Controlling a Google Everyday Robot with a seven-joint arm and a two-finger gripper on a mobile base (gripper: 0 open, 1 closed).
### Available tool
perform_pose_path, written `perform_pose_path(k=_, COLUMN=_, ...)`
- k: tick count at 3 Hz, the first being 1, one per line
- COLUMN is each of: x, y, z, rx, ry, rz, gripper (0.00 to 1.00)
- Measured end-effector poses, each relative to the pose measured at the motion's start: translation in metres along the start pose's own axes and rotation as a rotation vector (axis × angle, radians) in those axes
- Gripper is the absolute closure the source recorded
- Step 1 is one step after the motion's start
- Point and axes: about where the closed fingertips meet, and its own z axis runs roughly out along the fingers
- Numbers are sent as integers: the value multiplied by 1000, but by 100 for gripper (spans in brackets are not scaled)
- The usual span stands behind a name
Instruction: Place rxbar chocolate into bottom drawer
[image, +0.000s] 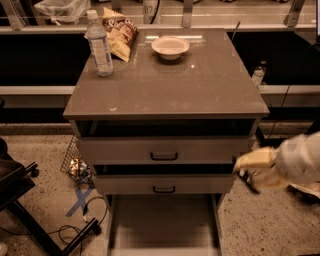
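My gripper (250, 172), pale yellow at the end of a white arm, comes in from the right edge. It hangs beside the cabinet's right side, level with the middle drawer. It is shut on the rxbar chocolate (249, 182), a thin dark bar that juts down and right from under the fingers. The bottom drawer (120, 225) is pulled out at the foot of the cabinet. It is a wide grey tray with a bare floor, and it lies below and left of my gripper.
The cabinet top (170, 85) carries a water bottle (99, 45), a chip bag (120, 32) and a white bowl (170, 47). The top drawer (164, 150) and middle drawer (164, 185) stand slightly open. A dark chair base (30, 210), cables and a wire basket (75, 160) sit on the floor at left.
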Motion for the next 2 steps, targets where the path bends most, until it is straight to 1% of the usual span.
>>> perform_pose_path(k=1, x=14, y=-25, z=64, rx=-147, ry=64, rz=26, gripper=100)
perform_pose_path(k=2, x=25, y=-48, z=130, rx=-236, ry=143, rz=84, gripper=100)
